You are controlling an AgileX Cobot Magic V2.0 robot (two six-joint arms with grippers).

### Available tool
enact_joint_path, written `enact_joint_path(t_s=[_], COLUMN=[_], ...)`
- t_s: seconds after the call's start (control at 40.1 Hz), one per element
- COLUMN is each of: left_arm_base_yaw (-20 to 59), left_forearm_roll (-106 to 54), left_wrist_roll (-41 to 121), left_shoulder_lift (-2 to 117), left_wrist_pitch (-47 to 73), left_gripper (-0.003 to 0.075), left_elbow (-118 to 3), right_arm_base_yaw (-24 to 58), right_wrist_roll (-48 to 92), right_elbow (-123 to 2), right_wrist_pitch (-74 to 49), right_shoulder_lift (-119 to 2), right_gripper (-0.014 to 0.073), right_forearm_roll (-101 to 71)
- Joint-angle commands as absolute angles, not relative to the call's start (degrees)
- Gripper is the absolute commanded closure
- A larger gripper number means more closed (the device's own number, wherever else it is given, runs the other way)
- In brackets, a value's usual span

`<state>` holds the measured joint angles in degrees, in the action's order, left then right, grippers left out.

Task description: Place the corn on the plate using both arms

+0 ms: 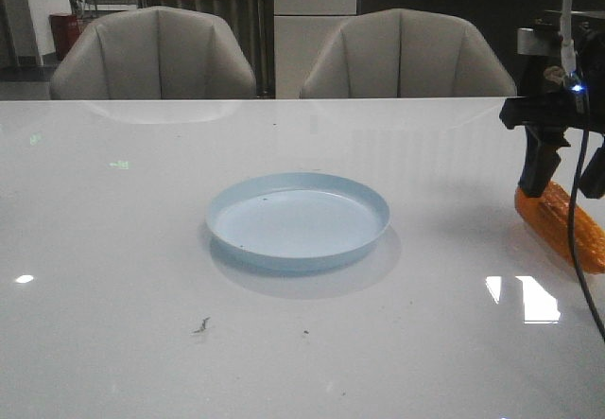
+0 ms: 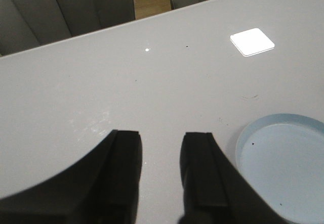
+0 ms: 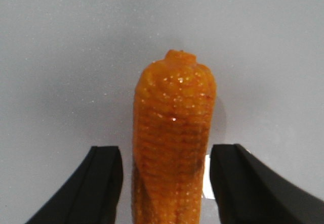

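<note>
The orange corn [image 1: 564,227] lies on the white table at the far right. My right gripper [image 1: 565,184] stands over it, open, with one black finger on each side of the cob and a gap to each. In the right wrist view the corn [image 3: 174,107] runs up between the jaws of the right gripper [image 3: 166,153]. The pale blue plate [image 1: 227,235] sits empty at the table's middle. My left gripper [image 2: 162,138] is open and empty over bare table, high up and well away from the plate. The left gripper is out of the front view.
Two grey chairs [image 1: 156,55] stand behind the table's far edge. A black cable [image 1: 584,249] hangs from the right arm across the corn. Small dark specks [image 1: 201,325] lie on the table in front of the plate.
</note>
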<state>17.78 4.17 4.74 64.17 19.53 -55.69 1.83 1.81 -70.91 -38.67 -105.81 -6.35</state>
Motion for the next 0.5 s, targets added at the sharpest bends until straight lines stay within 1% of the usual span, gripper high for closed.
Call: enact_joint_path(t_s=[0.0, 0.349, 0.424, 0.474], left_arm_base_yaw=[17.6, 17.6, 17.6, 17.6], left_forearm_roll=[4.3, 4.3, 4.3, 4.3], left_wrist_roll=[4.2, 4.2, 4.2, 4.2], left_shoulder_lift=[59.4, 53.8, 53.3, 53.2], left_wrist_pitch=[13.7, 13.3, 13.3, 13.3], left_gripper=[0.0461, 0.0461, 0.0461, 0.0461], left_elbow=[-54.7, -54.2, -54.2, -54.2], right_arm_base_yaw=[1.6, 1.6, 1.6, 1.6], right_wrist_roll=[2.0, 2.1, 2.1, 2.8], right_elbow=[-72.7, -72.7, -72.7, -72.8], right_wrist_pitch=[-37.7, -37.3, -37.1, -36.8], right_shoulder_lift=[-104.5, -108.3, -108.6, -108.6], right_gripper=[0.0104, 0.0111, 0.0155, 0.0207], right_forearm_roll=[-8.5, -8.1, -8.1, -8.1])
